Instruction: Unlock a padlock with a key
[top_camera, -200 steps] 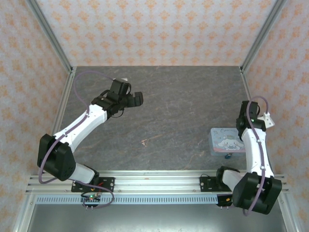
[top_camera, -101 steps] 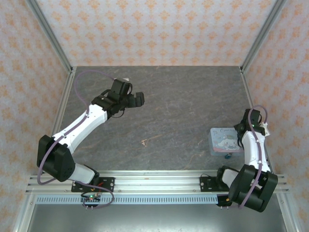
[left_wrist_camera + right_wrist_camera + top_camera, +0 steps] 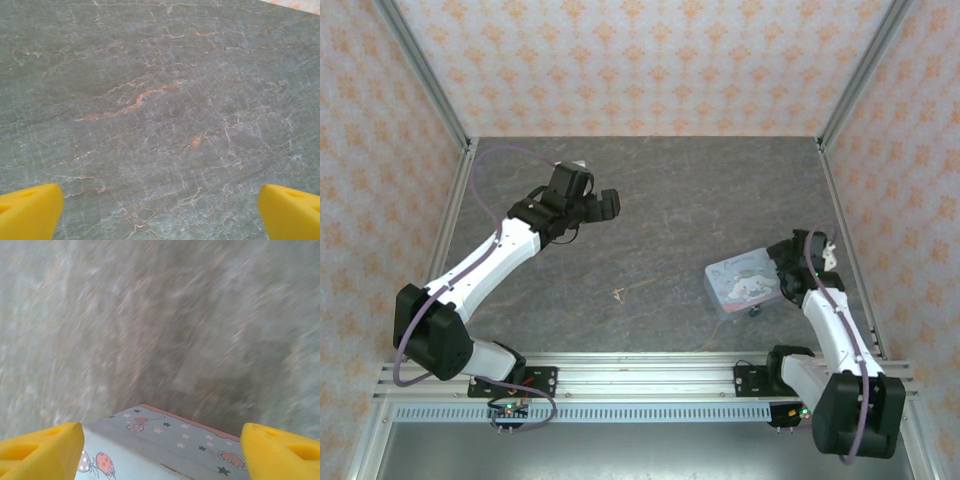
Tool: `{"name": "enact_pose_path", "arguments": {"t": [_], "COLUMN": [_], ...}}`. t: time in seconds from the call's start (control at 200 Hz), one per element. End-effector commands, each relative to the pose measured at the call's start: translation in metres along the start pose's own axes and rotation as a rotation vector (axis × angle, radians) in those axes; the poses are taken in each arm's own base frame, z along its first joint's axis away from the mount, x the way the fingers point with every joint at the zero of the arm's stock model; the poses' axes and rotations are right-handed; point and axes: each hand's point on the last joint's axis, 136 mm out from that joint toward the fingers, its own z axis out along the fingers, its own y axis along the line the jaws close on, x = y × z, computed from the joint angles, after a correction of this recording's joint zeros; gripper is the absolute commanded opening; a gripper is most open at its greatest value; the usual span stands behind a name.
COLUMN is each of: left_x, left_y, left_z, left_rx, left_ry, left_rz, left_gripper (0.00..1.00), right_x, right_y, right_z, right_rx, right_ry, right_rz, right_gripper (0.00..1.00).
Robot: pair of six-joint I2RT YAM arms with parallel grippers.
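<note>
No key in sight; tin point(image 3: 165, 440) partly off-frame

A cartoon-printed tin point(image 3: 742, 283) sits on the grey marbled table's point(image 3: 670, 220) right side.

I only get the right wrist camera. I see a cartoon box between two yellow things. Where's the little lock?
Observer: The padlock hangs on the near side of the tin.
Operator: And the key?
Observer: No key is in sight.
Operator: What's the other arm doing?
Observer: The left tool is open, farther back, left of the tin.
</note>
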Motion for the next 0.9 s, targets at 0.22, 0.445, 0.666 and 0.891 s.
{"name": "enact_pose_path", "arguments": {"t": [0.22, 0.445, 0.666, 0.891], "left_x": [0.04, 0.107, 0.158, 0.186], "left_y": [-0.042, -0.097, -0.149, -0.19], "left_z": [-0.007, -0.009, -0.004, 0.01], "left_rx": [0.113, 0.23, 0.31, 0.372], "left_ry": [0.108, 0.233, 0.314, 0.38], "left_rz": [-0.079, -0.097, -0.112, -0.138], "left_gripper": [1.0, 1.0, 1.0, 1.0], "right_x": [0.012, 0.014, 0.03, 0.033], "right_y": [0.008, 0.019, 0.037, 0.037], "right_z": [-0.005, 0.012, 0.019, 0.009], "right_rx": [0.06, -0.003, -0.086, -0.109], "right_ry": [-0.014, 0.059, 0.182, 0.194], "right_rz": [-0.1, -0.15, -0.186, -0.204], "right_gripper": [0.86, 0.86, 0.83, 0.81]}}
